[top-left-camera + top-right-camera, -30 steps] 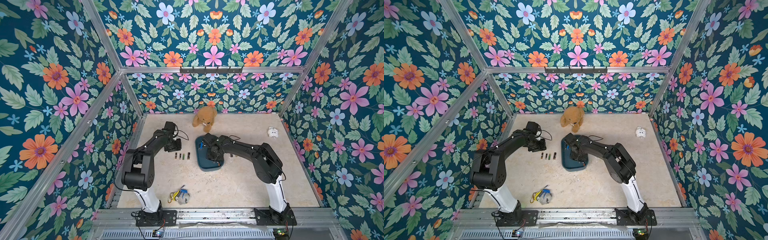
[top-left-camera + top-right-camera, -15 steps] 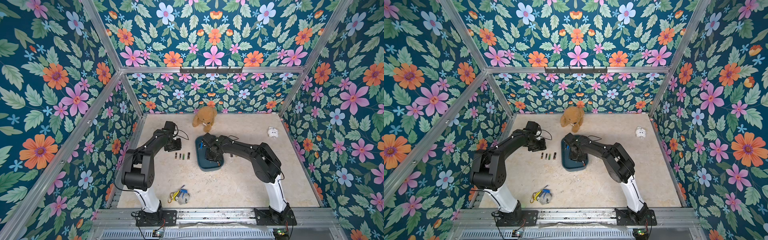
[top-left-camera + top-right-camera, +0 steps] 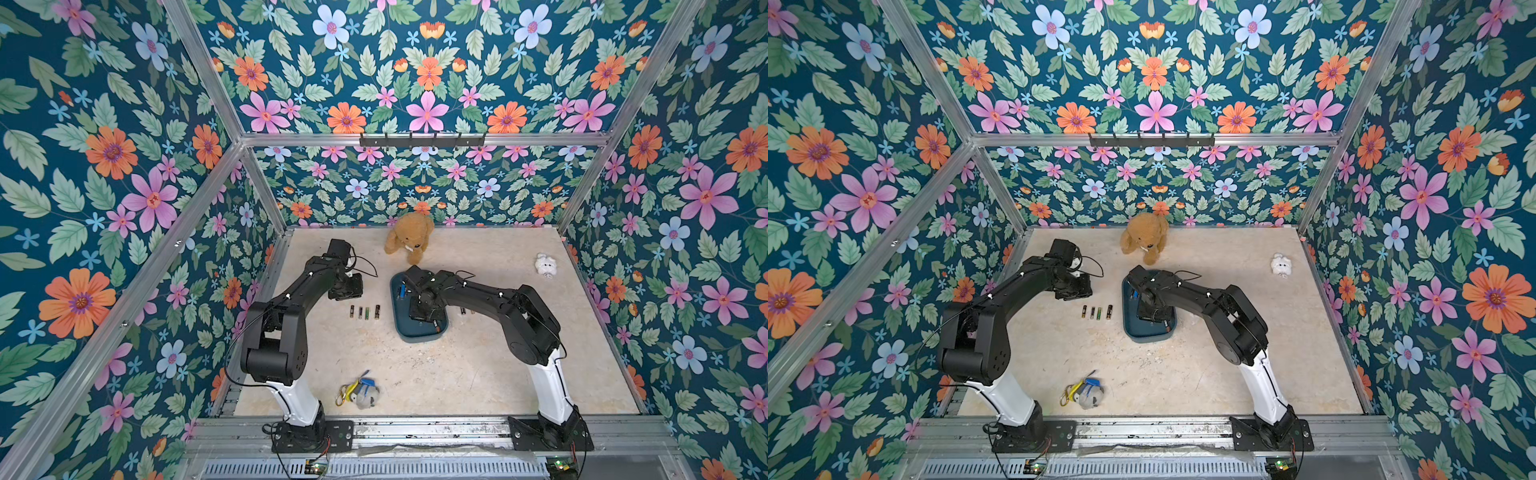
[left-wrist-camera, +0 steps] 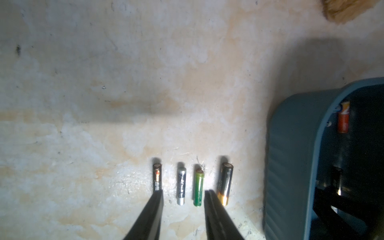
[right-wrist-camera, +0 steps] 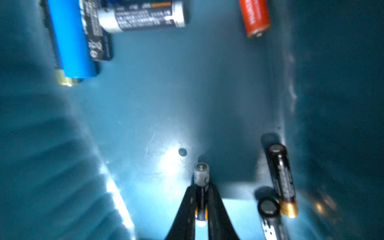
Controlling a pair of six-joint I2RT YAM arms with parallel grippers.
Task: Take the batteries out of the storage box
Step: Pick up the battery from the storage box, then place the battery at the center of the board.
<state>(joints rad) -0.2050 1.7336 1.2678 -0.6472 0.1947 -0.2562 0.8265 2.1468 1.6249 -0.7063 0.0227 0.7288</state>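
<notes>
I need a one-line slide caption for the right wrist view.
Right pincer shut on a thin battery inside the teal storage box; a blue battery and a red battery lie beyond.

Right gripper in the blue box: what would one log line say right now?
right gripper: shut on battery in storage box | left gripper: open by four batteries on table

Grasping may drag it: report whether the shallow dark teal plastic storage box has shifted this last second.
No. In a top view the dark teal storage box keeps the same gap to the row of four batteries beside it.
</notes>
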